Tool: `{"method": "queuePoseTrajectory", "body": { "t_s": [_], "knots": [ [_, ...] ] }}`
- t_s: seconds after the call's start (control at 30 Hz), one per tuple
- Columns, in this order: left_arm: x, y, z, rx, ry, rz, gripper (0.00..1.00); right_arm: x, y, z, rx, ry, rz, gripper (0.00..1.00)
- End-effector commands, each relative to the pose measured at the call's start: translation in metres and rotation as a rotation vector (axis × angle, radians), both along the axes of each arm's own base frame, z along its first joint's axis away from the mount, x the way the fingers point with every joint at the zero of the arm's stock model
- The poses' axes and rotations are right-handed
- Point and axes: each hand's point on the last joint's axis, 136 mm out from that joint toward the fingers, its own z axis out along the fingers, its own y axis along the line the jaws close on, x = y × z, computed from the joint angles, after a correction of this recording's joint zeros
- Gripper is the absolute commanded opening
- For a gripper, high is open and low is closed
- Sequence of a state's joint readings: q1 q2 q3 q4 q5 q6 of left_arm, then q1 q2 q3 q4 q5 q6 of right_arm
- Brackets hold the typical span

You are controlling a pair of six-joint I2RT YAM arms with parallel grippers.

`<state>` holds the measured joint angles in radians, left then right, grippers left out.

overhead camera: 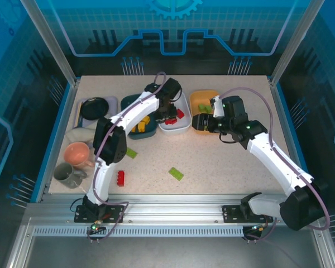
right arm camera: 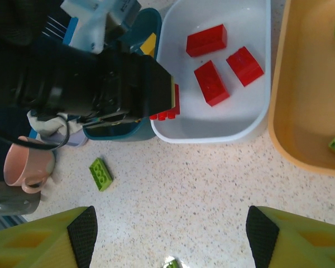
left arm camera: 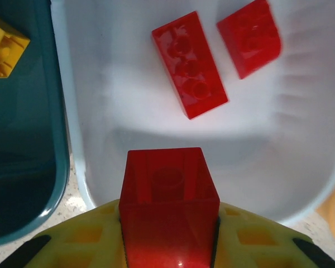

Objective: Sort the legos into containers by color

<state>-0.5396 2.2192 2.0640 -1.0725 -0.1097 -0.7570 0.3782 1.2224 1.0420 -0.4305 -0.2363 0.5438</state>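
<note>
A: Where is the left gripper (left arm camera: pixel 168 226)?

B: Over the near rim of the white shallow plastic tray (left arm camera: pixel 156 139). Its yellow fingers (left arm camera: pixel 84 240) pinch a red studded plastic brick (left arm camera: pixel 168 184) from both sides, and the brick fills the gap between them.

A: What lies in that tray?

B: From the left wrist, two loose red bricks lie flat on its floor: a long one (left arm camera: pixel 190 64) at twelve o'clock from the held brick and a shorter one (left arm camera: pixel 248 36) at one o'clock. The right wrist view shows three in there.

A: And the other trays?

B: The dark teal plastic tray (overhead camera: pixel 128 103) sits just beside the white one at its nine o'clock, with yellow bricks (overhead camera: pixel 142 124) inside. The orange plastic tray (overhead camera: pixel 209 96) is at about two o'clock, holding green bricks (overhead camera: pixel 202 106).

A: The right gripper (right arm camera: pixel 172 223)?

B: Fingers spread wide with nothing between them. It hangs over the left part of the orange tray, facing the bare speckled tabletop (right arm camera: pixel 212 178), at the white tray's six o'clock in its own wrist view.

A: Anything loose on the table?

B: From above, three pieces, well apart from the trays: a red brick (overhead camera: pixel 121 178) toward seven o'clock, a small green brick (overhead camera: pixel 131 152) at its one o'clock, and another green brick (overhead camera: pixel 176 173) near six o'clock.
</note>
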Motion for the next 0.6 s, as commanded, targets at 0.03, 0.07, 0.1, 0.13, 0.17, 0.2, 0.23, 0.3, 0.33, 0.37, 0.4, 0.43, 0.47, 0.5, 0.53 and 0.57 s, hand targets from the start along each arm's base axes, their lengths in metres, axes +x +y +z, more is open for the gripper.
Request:
{"method": "queuePoseTrajectory", "body": {
  "t_s": [0.03,0.07,0.1,0.13,0.17,0.2,0.23,0.3,0.33,0.37,0.4,0.43,0.47,0.5,0.53,0.57],
  "knots": [
    [-0.003,0.006,-0.01,0.051,0.057,0.031,0.31,-0.011,-0.01,-0.005,-0.001,0.03,-0.015,0.74],
    [-0.001,0.004,-0.014,0.047,0.061,0.03,0.33,-0.011,-0.011,-0.006,-0.004,0.031,-0.016,0.74],
    [0.0,0.001,-0.018,0.04,0.067,0.025,0.34,-0.013,-0.012,-0.007,-0.007,0.034,-0.015,0.74],
    [0.002,-0.002,-0.02,0.038,0.069,0.023,0.34,-0.013,-0.012,-0.007,-0.009,0.034,-0.013,0.74],
    [0.003,-0.003,-0.023,0.036,0.072,0.021,0.35,-0.014,-0.013,-0.008,-0.011,0.036,-0.013,0.74],
    [0.005,-0.004,-0.024,0.033,0.073,0.022,0.37,-0.014,-0.013,-0.009,-0.011,0.039,-0.012,0.74],
    [0.005,-0.005,-0.026,0.034,0.076,0.022,0.39,-0.015,-0.012,-0.011,-0.01,0.045,-0.01,0.74],
    [0.007,-0.006,-0.028,0.035,0.081,0.024,0.43,-0.015,-0.012,-0.014,-0.008,0.054,-0.009,0.74],
    [0.008,-0.007,-0.028,0.036,0.082,0.025,0.45,-0.016,-0.012,-0.015,-0.009,0.06,-0.009,0.74],
    [0.008,-0.007,-0.027,0.035,0.081,0.026,0.46,-0.016,-0.012,-0.017,-0.01,0.065,-0.009,0.75],
    [0.009,-0.007,-0.025,0.034,0.075,0.028,0.48,-0.016,-0.011,-0.018,-0.012,0.07,-0.008,0.74],
    [0.01,-0.007,-0.022,0.032,0.068,0.027,0.48,-0.016,-0.012,-0.019,-0.014,0.072,-0.008,0.74],
    [0.011,-0.007,-0.019,0.03,0.062,0.028,0.48,-0.016,-0.011,-0.019,-0.015,0.073,-0.006,0.75],
    [0.011,-0.007,-0.014,0.028,0.052,0.025,0.48,-0.016,-0.011,-0.019,-0.017,0.072,-0.005,0.74],
    [0.011,-0.007,-0.009,0.024,0.045,0.024,0.49,-0.016,-0.012,-0.02,-0.024,0.072,-0.004,0.74],
    [0.012,-0.006,-0.003,0.021,0.034,0.028,0.5,-0.016,-0.012,-0.019,-0.028,0.071,-0.002,0.74]
  ]
}}
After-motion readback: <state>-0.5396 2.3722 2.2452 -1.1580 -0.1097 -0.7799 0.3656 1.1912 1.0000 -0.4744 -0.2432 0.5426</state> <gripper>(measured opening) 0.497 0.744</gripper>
